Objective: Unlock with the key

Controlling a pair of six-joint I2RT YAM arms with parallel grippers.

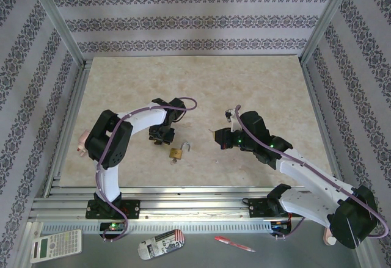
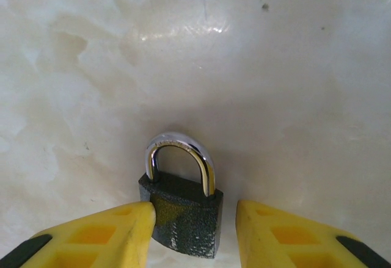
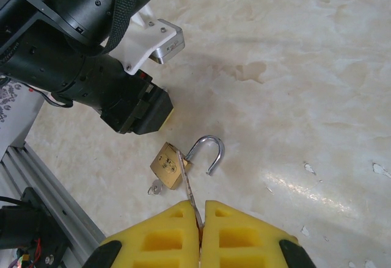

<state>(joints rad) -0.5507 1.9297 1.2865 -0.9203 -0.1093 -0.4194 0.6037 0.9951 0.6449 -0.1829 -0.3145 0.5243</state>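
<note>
Touching the black lock [image 2: 183, 222] one-sidedly, the parted left claw [image 2: 195, 212] may skid it; the right claw [image 3: 200, 207] pinches the key [image 3: 189, 190].

"The table [image 1: 256, 91]?"
"Cream, marbled with pale beige; walls [image 1: 183, 24] white with grey-black floral bands."
"And the locks?"
"Brass padlock [image 3: 166, 165], silver shackle; dark padlock [image 2: 183, 219], mottled black, chrome shackle; key [image 3: 190, 198] silvery-grey."
"The arms?"
"Left arm [image 1: 137, 120] and right arm [image 1: 305, 170] white, joints black, cables [image 1: 101, 170] purple; left fingers [image 2: 104, 234] and right fingers [image 3: 165, 231] yellow."
</note>
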